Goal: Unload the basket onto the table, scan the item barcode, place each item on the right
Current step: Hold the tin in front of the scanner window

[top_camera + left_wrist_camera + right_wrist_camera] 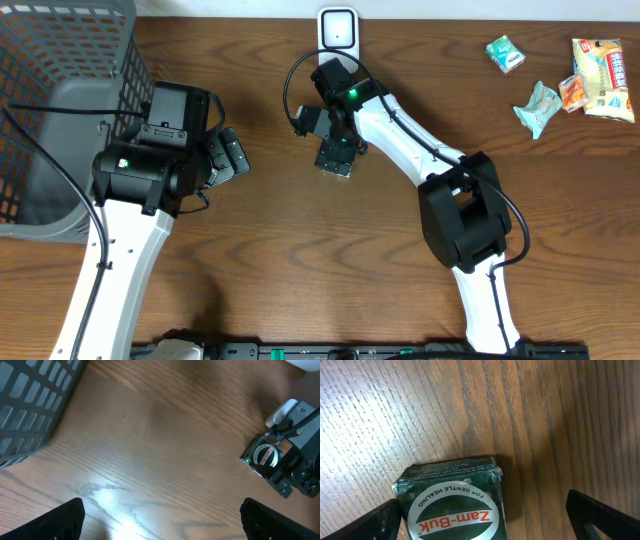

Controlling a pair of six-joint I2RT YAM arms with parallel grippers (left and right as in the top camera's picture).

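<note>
The item is a dark green Zam-Buk box (451, 502) lying flat on the wooden table, its round silver label facing up. My right gripper (490, 527) hangs open just above it. The box sits near the left finger (382, 520), with a wide gap to the right finger (605, 515). From overhead the box (334, 165) lies mid-table under the right gripper (337, 148). No barcode shows. A white scanner (339, 28) stands at the table's far edge. My left gripper (228, 155) is open over bare wood, left of the box (262, 455).
A grey mesh basket (60, 100) fills the left end of the table, beside the left arm. Several snack packets (570, 75) lie at the far right corner. The right arm's cable loops near the scanner.
</note>
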